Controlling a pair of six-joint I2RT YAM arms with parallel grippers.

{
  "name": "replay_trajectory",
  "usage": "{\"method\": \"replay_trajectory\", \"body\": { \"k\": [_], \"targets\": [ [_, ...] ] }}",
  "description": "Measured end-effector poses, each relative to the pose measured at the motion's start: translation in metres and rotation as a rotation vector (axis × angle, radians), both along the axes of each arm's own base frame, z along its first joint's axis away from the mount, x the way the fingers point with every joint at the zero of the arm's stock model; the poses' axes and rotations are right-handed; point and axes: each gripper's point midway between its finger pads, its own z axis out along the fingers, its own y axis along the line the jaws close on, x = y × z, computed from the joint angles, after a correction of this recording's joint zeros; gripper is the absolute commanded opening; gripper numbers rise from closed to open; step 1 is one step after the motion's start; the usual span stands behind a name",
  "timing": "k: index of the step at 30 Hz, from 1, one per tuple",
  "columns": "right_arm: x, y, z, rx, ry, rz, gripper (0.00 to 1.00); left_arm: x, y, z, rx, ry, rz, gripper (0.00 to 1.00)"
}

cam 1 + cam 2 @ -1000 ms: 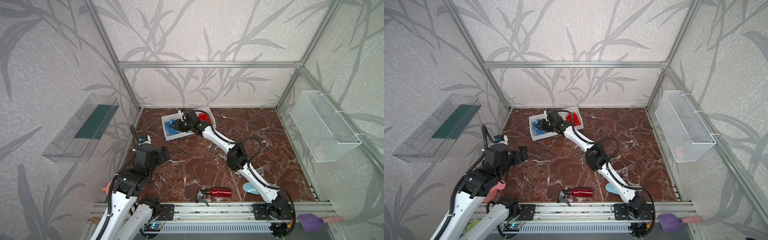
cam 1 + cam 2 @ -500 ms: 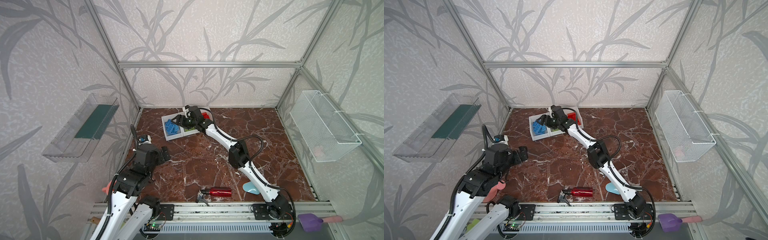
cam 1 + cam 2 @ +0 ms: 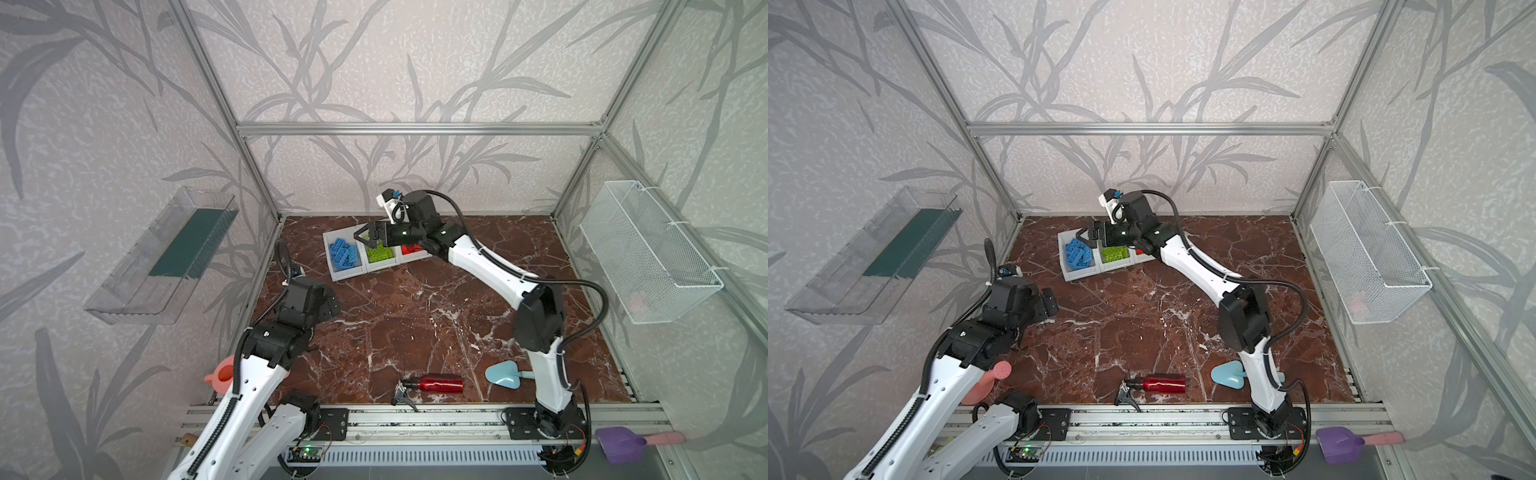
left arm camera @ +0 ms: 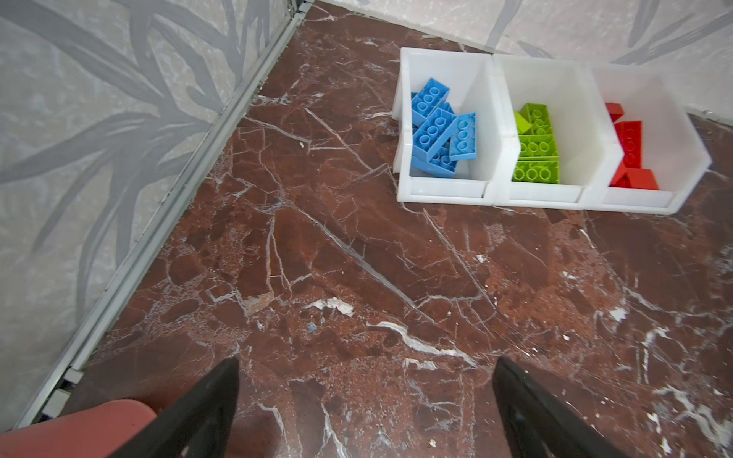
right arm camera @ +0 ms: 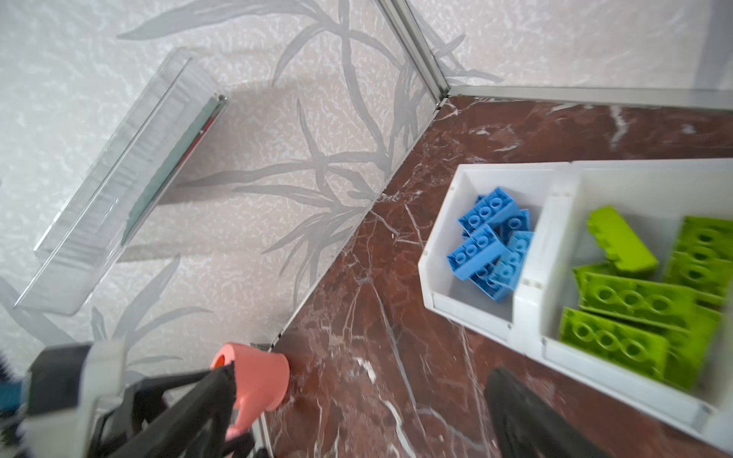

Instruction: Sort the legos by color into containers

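Black right gripper (image 3: 366, 240): jaws spread wide, nothing pinched. It is seen upper centre in both top views, poised over the seam between the left and middle bins.

Just beneath it, lime green studded bricks (image 3: 380, 254) are piled in the middle bin. One tilted green brick (image 5: 620, 242) is propped on the others. Blue studded bricks (image 3: 344, 253) are held in the left bin, red studded bricks (image 3: 411, 248) in the right.

The three joined white plastic open-top bins (image 3: 338, 274) are set upper centre on the brown marble surface (image 3: 415, 324). No loose brick is made out on it.

Black left gripper (image 4: 369, 408): jaws likewise spread and empty, at centre left in the top views, well apart from the bins.

Judgement: the release looks done and sorting near complete. A straight lift is advised before any sideways swing, so that bin walls and the tilted brick are not clipped. Ground hidden by the arms should be checked for strays.
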Motion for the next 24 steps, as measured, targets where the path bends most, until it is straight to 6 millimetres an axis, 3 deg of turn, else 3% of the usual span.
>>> {"method": "replay_trajectory", "body": {
  "k": [2,5,9,14,16,21,24],
  "targets": [
    [-0.009,-0.034,0.009,-0.025,-0.061,-0.049,0.99,0.007,0.004,0.001,0.033,-0.010,0.017,0.99],
    [-0.016,-0.090,0.000,-0.079,-0.133,-0.155,0.99,0.021,0.012,-0.002,0.080,-0.034,0.053,0.99],
    [-0.029,-0.164,-0.047,-0.209,-0.243,-0.321,0.99,0.034,0.018,-0.032,0.139,-0.012,0.080,0.99],
    [-0.056,-0.240,-0.119,-0.419,-0.327,-0.491,0.99,0.055,0.024,-0.069,0.208,0.063,0.091,0.99],
    [-0.055,-0.271,-0.129,-0.486,-0.334,-0.574,0.99,0.065,0.028,-0.083,0.241,0.122,0.091,0.99],
    [-0.040,-0.358,-0.130,-0.596,-0.356,-0.877,0.99,0.097,0.034,-0.107,0.337,0.217,0.068,0.99],
    [-0.043,-0.396,-0.157,-0.683,-0.310,-0.976,0.99,0.107,0.038,-0.119,0.364,0.229,0.055,0.99]
  ]
}}
